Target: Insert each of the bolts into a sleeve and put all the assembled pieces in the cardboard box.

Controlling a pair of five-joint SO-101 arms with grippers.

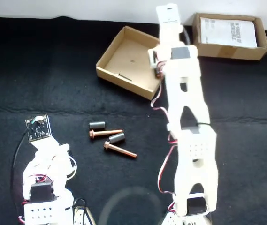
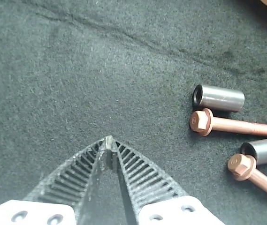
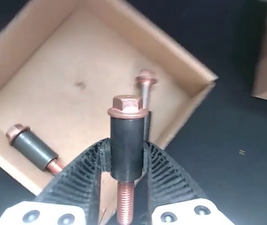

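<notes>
Copper-coloured flanged bolt (image 3: pixel 127 107), seated in a dark cylindrical sleeve (image 3: pixel 125 140), is clamped by the right gripper (image 3: pixel 125 152) above the brown cardboard box (image 3: pixel 77 56); the left gripper (image 2: pixel 109 140) is closed, empty, above the black desk (image 2: pixel 77 70).

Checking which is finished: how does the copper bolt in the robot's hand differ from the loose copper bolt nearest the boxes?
The copper bolt in the right hand wears a dark sleeve; the loose copper bolt is bare. The held one is over the brown cardboard box; the loose one lies on black cloth. Both have hexagonal heads.
</notes>
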